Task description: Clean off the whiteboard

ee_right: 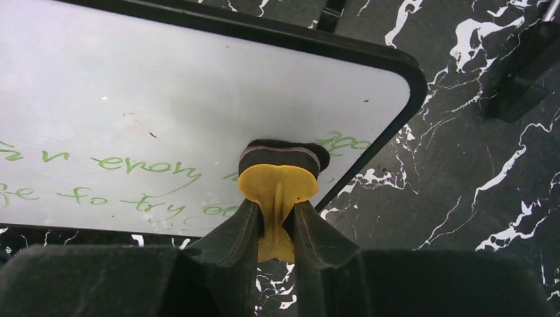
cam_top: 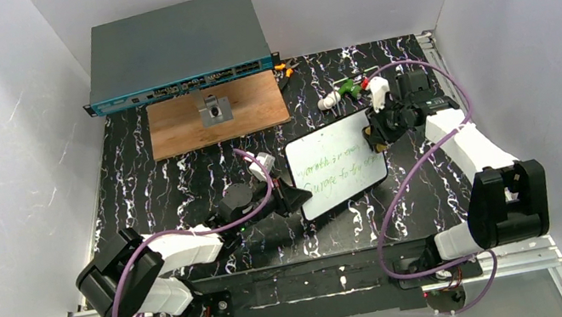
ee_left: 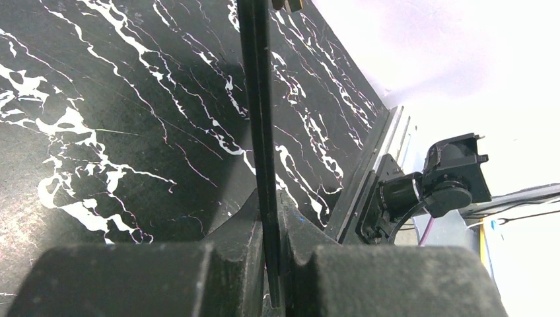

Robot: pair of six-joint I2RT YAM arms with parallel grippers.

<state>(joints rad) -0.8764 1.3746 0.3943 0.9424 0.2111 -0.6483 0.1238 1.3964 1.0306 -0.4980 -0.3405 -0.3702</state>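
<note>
Where left pincer (ee_left: 269, 218) closes, whiteboard (cam_top: 337, 164) rim sits clamped.

The left hand (ee_left: 274, 264) is seen from behind, its two dark fingers (ee_left: 241, 231) pressed together on the whiteboard (ee_left: 259, 99). The whiteboard is viewed edge-on, so only its thin dark rim is shown, running from between the fingers up to the frame's top. The black tabletop (ee_left: 119, 119), veined in white, is seen on both sides of it. A metal rail (ee_left: 389, 142) is seen along the tabletop's edge at frame right. A black arm joint (ee_left: 449, 175) with a purple cable (ee_left: 428, 231) is mounted just beyond the rail. A white wall (ee_left: 449, 59) is seen behind.
</note>
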